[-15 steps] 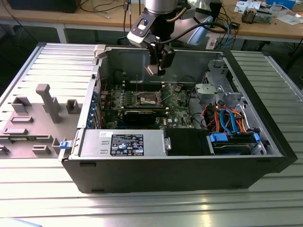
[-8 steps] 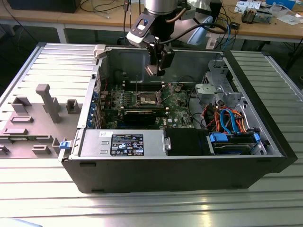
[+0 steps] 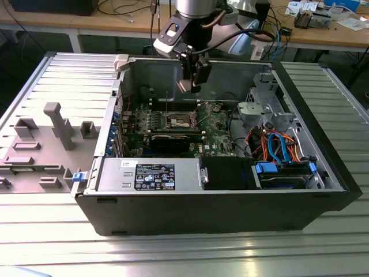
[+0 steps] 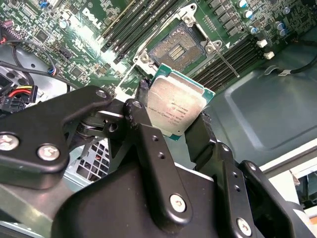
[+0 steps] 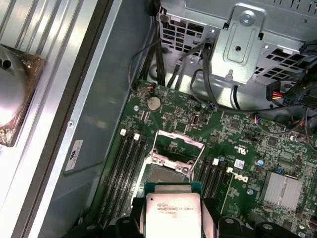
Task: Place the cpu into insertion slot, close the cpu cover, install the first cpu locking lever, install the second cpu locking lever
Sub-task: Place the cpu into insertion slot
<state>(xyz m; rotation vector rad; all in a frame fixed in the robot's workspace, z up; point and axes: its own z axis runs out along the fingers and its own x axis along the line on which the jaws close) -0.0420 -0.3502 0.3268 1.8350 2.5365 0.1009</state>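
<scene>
My gripper (image 3: 191, 84) hangs above the open computer case, shut on the cpu (image 3: 184, 86). In both wrist views the cpu (image 4: 176, 105) (image 5: 171, 212) is a silvery square chip with a green edge, pinched at two opposite sides by the black fingers (image 4: 140, 121). It hovers well above the green board, off to one side of the insertion slot (image 4: 176, 48) (image 5: 167, 174) (image 3: 182, 121), whose golden-brown contact field lies bare. The cpu cover (image 5: 178, 145) stands tilted open at the socket's edge. Thin lever rods (image 5: 200, 157) stick up beside it.
Long memory slots (image 5: 124, 166) flank the socket on both sides. A black expansion card (image 3: 173, 140) and the grey power supply (image 3: 147, 175) lie nearer the case front. A metal drive cage (image 3: 259, 109) with coloured cables fills the exterior view's right. Grey fixtures (image 3: 57, 124) stand outside the case.
</scene>
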